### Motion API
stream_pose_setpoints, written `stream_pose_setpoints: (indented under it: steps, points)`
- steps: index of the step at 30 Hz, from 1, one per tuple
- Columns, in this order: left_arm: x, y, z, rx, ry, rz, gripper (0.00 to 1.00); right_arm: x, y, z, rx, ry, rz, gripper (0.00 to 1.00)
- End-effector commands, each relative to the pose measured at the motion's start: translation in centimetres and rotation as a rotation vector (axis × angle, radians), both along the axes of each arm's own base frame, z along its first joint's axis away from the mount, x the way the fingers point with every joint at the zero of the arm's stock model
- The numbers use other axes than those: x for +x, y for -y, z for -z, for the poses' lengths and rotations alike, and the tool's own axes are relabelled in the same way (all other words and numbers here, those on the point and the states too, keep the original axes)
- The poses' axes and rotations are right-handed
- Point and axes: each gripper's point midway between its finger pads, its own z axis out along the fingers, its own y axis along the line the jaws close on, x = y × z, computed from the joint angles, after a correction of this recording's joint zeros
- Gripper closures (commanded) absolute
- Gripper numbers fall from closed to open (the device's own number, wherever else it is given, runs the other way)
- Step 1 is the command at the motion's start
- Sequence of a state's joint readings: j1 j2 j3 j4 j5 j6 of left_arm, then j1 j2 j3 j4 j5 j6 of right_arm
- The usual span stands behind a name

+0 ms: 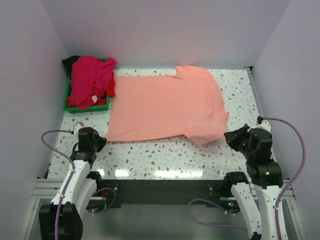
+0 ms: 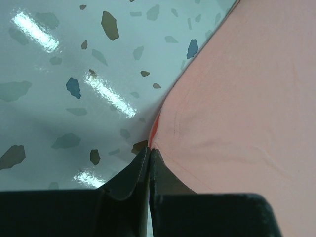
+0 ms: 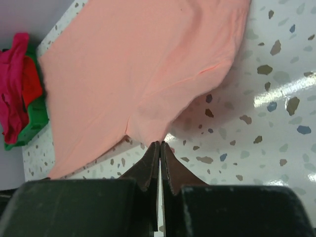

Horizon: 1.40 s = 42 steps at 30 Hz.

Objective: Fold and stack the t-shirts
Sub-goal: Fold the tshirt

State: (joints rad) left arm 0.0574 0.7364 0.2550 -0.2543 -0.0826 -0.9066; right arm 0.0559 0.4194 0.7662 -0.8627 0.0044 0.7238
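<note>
Lab booth: white walls (image 1: 150,30), speckled table (image 1: 235,85).

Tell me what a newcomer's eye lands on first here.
The salmon-pink t-shirt, spread flat across the middle of the speckled table. Next, the green tray at the far left corner, heaped with crumpled shirts, magenta on top. The left tool and right tool sit shut at the spread shirt's near edge.

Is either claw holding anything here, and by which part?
Left claw appears to pinch the salmon-pink cloth t-shirt at its near hem corner; right claw is shut at the sleeve's edge, grip uncertain.
</note>
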Motion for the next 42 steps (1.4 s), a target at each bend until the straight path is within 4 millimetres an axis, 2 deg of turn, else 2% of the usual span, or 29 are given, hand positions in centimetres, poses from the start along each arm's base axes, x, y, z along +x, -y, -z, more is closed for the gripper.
stream_pose_setpoints:
  steps: [1, 3, 4, 6, 9, 10, 11, 12, 15, 16, 17, 18, 20, 21, 22, 24, 26, 28, 29, 30, 32, 34, 42]
  points:
    - [1.0, 0.0, -1.5, 0.002, 0.036, -0.001, 1.00, 0.4, -0.5, -1.6, 0.003, 0.007, -0.036, 1.00]
    - [2.1, 0.1, -2.6, 0.005, 0.063, 0.013, 1.00, 1.8, -0.8, -1.6, -0.002, 0.007, -0.058, 1.00]
    - [2.4, 0.2, -2.2, 0.003, 0.040, 0.020, 1.00, 2.4, -1.0, -1.5, -0.009, 0.005, -0.073, 1.00]
    - [3.9, 0.4, -3.4, -0.001, 0.070, 0.038, 1.00, 4.1, -1.1, -0.4, -0.016, -0.046, -0.084, 1.00]
    - [5.9, 0.4, -4.1, 0.003, 0.068, 0.045, 1.00, 7.3, -0.8, -0.4, -0.038, -0.047, -0.069, 1.00]
    - [6.3, 0.4, -3.5, 0.003, 0.041, 0.046, 1.00, 8.1, -0.8, -0.3, -0.042, -0.053, -0.064, 1.00]
    - [7.3, 0.3, -4.3, 0.007, 0.057, 0.044, 1.00, 8.8, -0.8, -0.3, -0.041, -0.053, -0.062, 1.00]
    - [7.8, 0.3, -4.4, 0.012, 0.055, 0.046, 1.00, 10.2, -0.8, -0.3, -0.042, -0.059, -0.061, 1.00]
    - [9.7, 0.2, -4.8, 0.011, 0.043, 0.048, 1.00, 12.7, -0.6, -0.5, -0.057, -0.074, -0.049, 1.00]
    - [10.1, 0.1, -4.4, 0.010, 0.028, 0.047, 1.00, 13.3, -0.6, -0.6, -0.064, -0.073, -0.050, 1.00]
    - [10.9, 0.1, -5.3, 0.008, 0.046, 0.048, 1.00, 13.9, -0.5, -0.6, -0.069, -0.079, -0.049, 1.00]
    - [11.5, 0.2, -5.6, 0.008, 0.057, 0.047, 1.00, 14.8, -0.6, -1.6, -0.068, -0.054, -0.048, 1.00]
    - [12.8, 0.2, -6.1, 0.007, 0.062, 0.047, 1.00, 16.1, -0.6, -1.1, -0.072, -0.076, -0.048, 1.00]
    - [13.4, 0.1, -6.2, 0.006, 0.064, 0.045, 1.00, 17.0, -0.6, -2.0, -0.071, -0.054, -0.047, 1.00]
    - [14.3, 0.1, -6.4, 0.005, 0.062, 0.047, 1.00, 17.8, -0.7, -1.2, -0.073, -0.080, -0.050, 1.00]
    - [15.3, 0.1, -6.5, 0.004, 0.058, 0.047, 1.00, 19.0, -0.8, -1.6, -0.074, -0.074, -0.052, 1.00]
    - [16.6, 0.1, -6.5, 0.002, 0.049, 0.045, 1.00, 20.2, -0.9, -0.9, -0.071, -0.097, -0.053, 1.00]
    - [17.6, 0.0, -6.3, 0.004, 0.040, 0.041, 1.00, 21.4, -0.9, -1.6, -0.073, -0.080, -0.050, 1.00]
    - [17.9, 0.0, -6.3, 0.003, 0.037, 0.040, 1.00, 22.1, -0.9, -0.8, -0.074, -0.101, -0.051, 1.00]
    - [18.2, 0.0, -6.2, 0.004, 0.033, 0.039, 1.00, 22.8, -0.9, -1.4, -0.075, -0.089, -0.050, 1.00]
    - [19.0, 0.0, -6.0, 0.002, 0.024, 0.039, 1.00, 23.8, -1.0, -0.6, -0.077, -0.110, -0.053, 1.00]
    - [19.7, 0.0, -5.8, 0.001, 0.017, 0.041, 1.00, 24.9, -1.1, -0.8, -0.078, -0.106, -0.054, 1.00]
    - [20.5, -0.2, -4.2, 0.011, -0.021, 0.042, 1.00, 27.7, -0.4, 0.0, -0.093, -0.126, -0.028, 1.00]
